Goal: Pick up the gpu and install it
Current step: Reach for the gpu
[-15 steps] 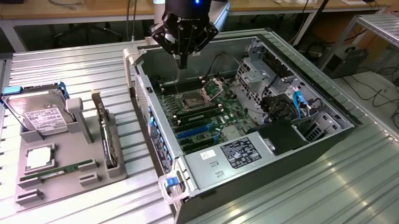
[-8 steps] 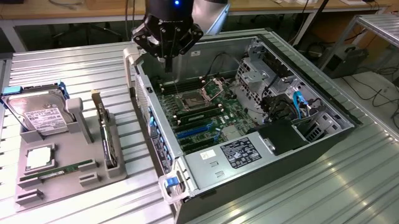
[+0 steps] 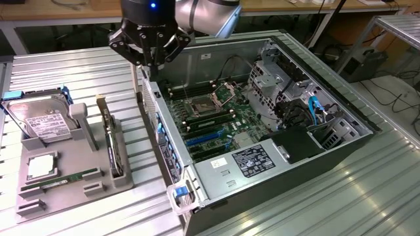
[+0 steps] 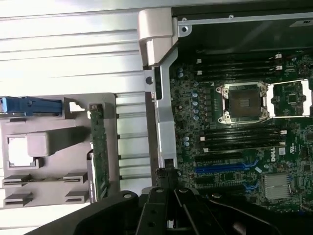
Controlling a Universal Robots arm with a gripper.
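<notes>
The gpu (image 3: 113, 145) is a thin dark card with a tan-brown end, standing on edge in a slot of the grey holder (image 3: 72, 189) at the exterior view's left. In the wrist view the gpu (image 4: 99, 156) shows edge-on beside the open computer case (image 4: 164, 127). My gripper (image 3: 151, 73) hangs above the case's wall nearest the holder, higher than the card and off to its far right in the exterior view. Its fingers (image 4: 165, 177) are together, shut, with nothing between them.
The holder also carries a silver hard drive (image 3: 41, 120), a green memory stick (image 3: 62, 178) and a small square chip (image 3: 41, 166). Inside the case (image 3: 341, 105) lie the motherboard with its processor socket (image 4: 243, 101), blue expansion slots (image 4: 225, 169) and cables (image 3: 315, 109). Ribbed metal table all around.
</notes>
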